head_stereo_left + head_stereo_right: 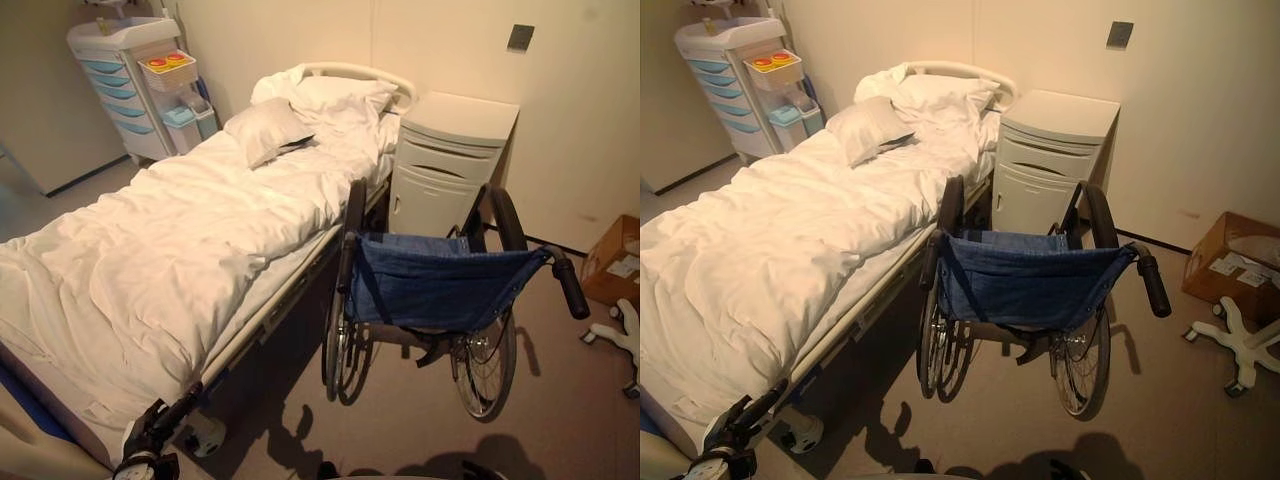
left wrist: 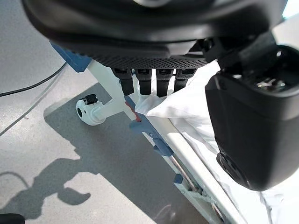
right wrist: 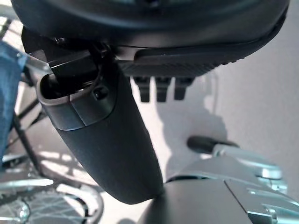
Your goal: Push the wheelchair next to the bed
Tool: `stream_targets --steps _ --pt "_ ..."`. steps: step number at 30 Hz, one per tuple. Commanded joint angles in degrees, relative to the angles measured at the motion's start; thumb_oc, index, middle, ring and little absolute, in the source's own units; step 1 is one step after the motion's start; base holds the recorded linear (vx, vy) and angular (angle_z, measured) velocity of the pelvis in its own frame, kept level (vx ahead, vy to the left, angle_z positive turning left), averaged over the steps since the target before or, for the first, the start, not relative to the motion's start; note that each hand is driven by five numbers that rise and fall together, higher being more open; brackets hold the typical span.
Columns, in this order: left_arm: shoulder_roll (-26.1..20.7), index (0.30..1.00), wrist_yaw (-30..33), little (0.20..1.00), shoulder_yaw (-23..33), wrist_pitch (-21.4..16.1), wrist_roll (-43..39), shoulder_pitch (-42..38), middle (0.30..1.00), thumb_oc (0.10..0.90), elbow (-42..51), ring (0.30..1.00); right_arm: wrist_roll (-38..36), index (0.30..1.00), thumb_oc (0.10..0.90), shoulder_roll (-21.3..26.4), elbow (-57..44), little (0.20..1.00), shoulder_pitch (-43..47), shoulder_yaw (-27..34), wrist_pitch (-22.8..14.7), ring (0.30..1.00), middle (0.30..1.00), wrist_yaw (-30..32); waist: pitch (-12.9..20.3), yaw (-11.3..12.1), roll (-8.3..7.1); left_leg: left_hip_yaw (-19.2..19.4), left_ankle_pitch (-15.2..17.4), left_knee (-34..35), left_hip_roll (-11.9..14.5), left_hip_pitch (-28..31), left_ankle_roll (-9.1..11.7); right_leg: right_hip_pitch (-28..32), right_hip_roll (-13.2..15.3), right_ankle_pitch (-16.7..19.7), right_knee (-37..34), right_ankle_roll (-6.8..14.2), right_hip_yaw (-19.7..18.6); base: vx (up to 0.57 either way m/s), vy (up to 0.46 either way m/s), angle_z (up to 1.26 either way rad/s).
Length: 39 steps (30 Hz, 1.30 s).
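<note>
Far left, by the wall: a drawer cart (image 1: 128, 85) with blue drawers. Next, the bed (image 1: 170, 260) under a white blanket, pillows (image 1: 270, 128) at the head end. Low at the bed's foot corner, the left hand (image 1: 160, 425), fingers (image 2: 145, 83) straight and loose, holding nothing, just above the blanket's edge and the bed wheel (image 2: 88, 108). Right beside the bed's long edge, close to touching: the wheelchair (image 1: 435, 290), blue seat back facing this way, handles free. Behind it, against the wall, a white bedside cabinet (image 1: 445, 165). Open bare floor (image 1: 1160, 400) in front of the wheelchair and to its right. Right hand (image 3: 112, 140) near the wheel, fingers (image 3: 161, 88) straight, thumb out, holding nothing. Far right: a cardboard box (image 1: 1235, 265) and a white chair base (image 1: 1240, 345).
</note>
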State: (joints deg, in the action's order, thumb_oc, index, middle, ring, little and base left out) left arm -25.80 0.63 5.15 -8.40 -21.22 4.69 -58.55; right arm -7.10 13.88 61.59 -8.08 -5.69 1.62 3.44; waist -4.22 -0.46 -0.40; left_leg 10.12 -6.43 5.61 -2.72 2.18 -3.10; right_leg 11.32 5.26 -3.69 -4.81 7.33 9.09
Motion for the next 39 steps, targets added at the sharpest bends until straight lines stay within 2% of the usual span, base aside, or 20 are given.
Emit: stream_targets --steps 1,8,14,16,17,18,21,22,23,24,25,26,27,29,30,31,32,34,38,39 --pt "12.70 0.900 -5.74 0.900 -12.73 3.71 0.08 -2.41 0.900 0.800 0.00 0.900 0.71 0.900 0.800 0.10 -0.65 0.900 4.76 -3.39 -1.79 0.900 0.900 -0.44 -2.18 -1.28 -0.01 -0.11 10.50 -1.29 0.42 6.24 2.25 -5.53 -3.24 2.79 2.64 -1.98 0.43 -0.04 -0.027 -0.01" --pt "12.38 0.900 -9.51 0.900 -16.47 4.92 5.75 -3.72 0.900 0.800 -0.65 0.900 1.67 0.900 0.800 0.39 1.55 0.900 5.06 -4.62 -1.50 0.900 0.900 0.46 -1.90 -1.66 0.15 -0.24 10.31 -1.03 0.39 5.94 2.29 -5.93 -3.45 3.00 2.48 -1.93 0.21 -0.01 -0.004 0.00" --pt "12.76 0.900 -9.84 0.900 -17.95 6.41 4.81 -4.09 0.900 0.800 -2.70 0.900 3.40 0.900 0.800 0.51 1.84 0.900 5.48 -5.40 -1.17 0.900 0.900 -0.71 -1.68 -2.29 0.26 0.10 10.41 -1.03 0.43 5.99 2.10 -6.19 -3.72 2.97 2.54 -1.95 -0.61 0.01 -0.004 -0.04" --pt "13.05 0.900 -2.43 0.900 -16.53 5.46 2.28 -3.89 0.900 0.800 -2.90 0.900 3.11 0.900 0.800 0.36 1.38 0.900 5.43 -5.47 -1.08 0.900 0.900 -0.90 -1.69 -2.19 0.27 0.00 10.44 -1.20 0.36 5.95 2.07 -6.11 -3.66 2.91 2.53 -1.96 -0.65 0.01 -0.008 -0.05" --pt "13.07 0.900 4.21 0.900 -14.58 3.19 -0.25 -3.88 0.900 0.800 -2.54 0.900 3.17 0.900 0.800 0.16 1.15 0.900 5.41 -5.50 -1.02 0.900 0.900 -0.91 -1.79 -2.04 0.19 -0.14 10.39 -1.31 0.31 5.93 2.10 -6.01 -3.55 2.93 2.53 -1.95 -0.58 0.00 0.000 0.00" --pt "13.11 0.900 7.32 0.900 -12.69 2.45 -1.45 -4.00 0.900 0.800 -1.58 0.900 3.10 0.900 0.800 0.06 1.00 0.900 5.38 -5.45 -0.90 0.900 0.900 -0.92 -1.87 -1.81 0.06 -0.39 10.42 -1.33 0.23 5.97 2.13 -5.84 -3.49 2.90 2.43 -2.01 -0.38 0.00 0.000 0.00" --pt "12.41 0.900 21.19 0.900 -7.44 -6.79 -4.37 -3.71 0.900 0.800 5.43 0.900 1.38 0.900 0.800 -0.08 0.54 0.900 5.24 -5.28 -0.36 0.900 0.900 -0.21 -2.23 -0.42 -0.23 -1.37 10.14 -1.40 0.03 5.77 2.42 -5.28 -3.13 3.08 1.97 -2.14 0.70 -0.01 -0.014 0.02" --pt "11.77 0.900 28.53 0.900 -4.23 -10.85 -3.21 -3.23 0.900 0.800 12.20 0.900 0.11 0.900 0.800 -0.04 0.50 0.900 5.27 -4.93 0.00 0.900 0.900 0.22 -2.47 0.67 -0.39 -2.17 9.94 -1.35 -0.10 5.58 2.58 -5.01 -2.99 3.22 1.63 -2.32 1.41 -0.04 -0.039 0.08" --pt "11.60 0.900 30.76 0.900 -3.56 -12.88 -2.51 -3.11 0.900 0.800 13.62 0.900 -0.16 0.900 0.800 -0.04 0.65 0.900 5.34 -4.86 -0.01 0.900 0.900 0.28 -2.53 0.92 -0.45 -2.40 9.88 -1.33 -0.14 5.53 2.62 -4.91 -2.97 3.26 1.52 -2.39 1.58 -0.04 -0.045 0.14" --pt "11.12 0.900 35.71 0.900 -1.50 -16.21 -0.87 -2.69 0.900 0.800 17.74 0.900 -0.93 0.900 0.800 0.00 0.99 0.900 5.49 -4.60 -0.03 0.900 0.900 0.43 -2.66 1.62 -0.62 -2.91 9.75 -1.35 -0.17 5.37 2.74 -4.75 -2.90 3.28 1.40 -2.56 2.10 -0.03 -0.053 0.21" --pt "10.86 0.900 45.59 0.900 1.74 -21.70 2.85 -2.39 0.900 0.800 23.02 0.900 -1.59 0.900 0.800 -0.11 1.48 0.900 5.65 -4.27 -0.15 0.900 0.900 0.64 -2.79 2.50 -0.95 -3.70 9.57 -1.31 -0.26 5.22 2.88 -4.48 -2.84 3.30 1.25 -2.76 2.75 -0.03 -0.056 0.30" --pt "10.73 0.900 48.13 0.900 2.75 -22.90 3.63 -2.37 0.900 0.800 24.35 0.900 -1.71 0.900 0.800 -0.07 1.73 0.900 5.74 -4.10 -0.23 0.900 0.900 0.59 -2.77 2.73 -1.04 -3.94 9.52 -1.30 -0.27 5.19 2.92 -4.40 -2.83 3.26 1.26 -2.83 2.95 -0.01 -0.064 0.39" --pt "11.01 0.900 57.14 0.900 6.06 -25.57 8.94 -2.63 0.900 0.800 27.95 0.900 -2.13 0.900 0.800 -0.08 2.09 0.900 5.84 -3.97 -0.25 0.900 0.900 0.47 -2.69 3.24 -1.39 -4.72 9.47 -1.21 -0.26 5.22 3.13 -4.14 -2.87 3.04 1.31 -2.97 3.39 0.01 -0.042 0.33" --pt "11.04 0.900 64.04 0.900 7.50 -26.84 13.15 -2.86 0.900 0.800 29.82 0.900 -1.84 0.900 0.800 -0.05 2.16 0.900 5.84 -4.04 -0.29 0.900 0.900 0.32 -2.66 3.31 -1.57 -5.15 9.45 -1.15 -0.28 5.35 3.22 -3.89 -2.92 2.89 1.31 -3.09 3.60 0.02 -0.032 0.16" --pt "10.41 0.900 72.77 0.900 9.91 -26.90 20.39 -3.70 0.900 0.800 32.16 0.900 -1.30 0.900 0.800 -0.02 2.34 0.900 5.72 -4.48 -0.54 0.900 0.900 0.21 -2.38 3.42 -1.74 -5.61 9.39 -1.04 -0.24 5.52 3.41 -3.56 -3.01 2.62 1.32 -3.26 3.68 0.04 -0.017 0.04" --pt "8.53 0.900 78.35 0.900 11.36 -24.79 25.33 -4.56 0.900 0.800 34.61 0.900 -1.01 0.900 0.800 0.47 2.04 0.900 5.41 -5.04 -0.62 0.900 0.900 -0.07 -1.99 3.22 -1.73 -5.82 9.49 -0.97 -0.15 5.75 3.57 -3.21 -3.09 2.26 1.29 -3.42 3.68 0.04 -0.011 0.03" --pt "8.33 0.900 79.16 0.900 11.48 -24.47 26.37 -4.64 0.900 0.800 34.85 0.900 -1.01 0.900 0.800 0.50 1.98 0.900 5.37 -5.11 -0.60 0.900 0.900 -0.09 -1.94 3.17 -1.74 -5.84 9.50 -0.95 -0.14 5.78 3.59 -3.17 -3.11 2.22 1.29 -3.43 3.68 0.03 -0.001 0.04" --pt "4.19 0.900 81.80 0.900 12.79 -21.09 33.29 -5.60 0.900 0.800 37.85 0.900 -0.73 0.900 0.800 1.23 0.70 0.900 4.70 -5.74 -0.09 0.900 0.900 -0.38 -1.27 2.74 -1.63 -5.75 9.69 -0.83 0.10 6.05 3.75 -2.93 -3.18 1.85 1.28 -3.52 3.56 0.04 0.005 0.05" --pt "-2.53 0.900 71.13 0.900 11.54 -17.94 38.75 -5.87 0.900 0.800 41.68 0.900 -0.12 0.900 0.800 2.14 -1.48 0.900 3.04 -6.48 -0.08 0.900 0.900 -0.60 -0.52 2.08 -1.17 -5.11 10.13 -0.75 0.52 6.41 3.92 -2.70 -3.13 1.35 1.33 -3.44 3.58 0.02 0.009 0.10" --pt "-3.37 0.900 65.37 0.900 10.22 -17.50 37.93 -5.52 0.900 0.800 42.36 0.900 0.09 0.900 0.800 2.32 -1.76 0.900 2.88 -6.40 -0.08 0.900 0.900 -0.85 -0.48 2.00 -1.03 -4.92 10.26 -0.81 0.61 6.49 3.94 -2.66 -3.14 1.29 1.38 -3.42 3.52 0.00 0.008 0.05"
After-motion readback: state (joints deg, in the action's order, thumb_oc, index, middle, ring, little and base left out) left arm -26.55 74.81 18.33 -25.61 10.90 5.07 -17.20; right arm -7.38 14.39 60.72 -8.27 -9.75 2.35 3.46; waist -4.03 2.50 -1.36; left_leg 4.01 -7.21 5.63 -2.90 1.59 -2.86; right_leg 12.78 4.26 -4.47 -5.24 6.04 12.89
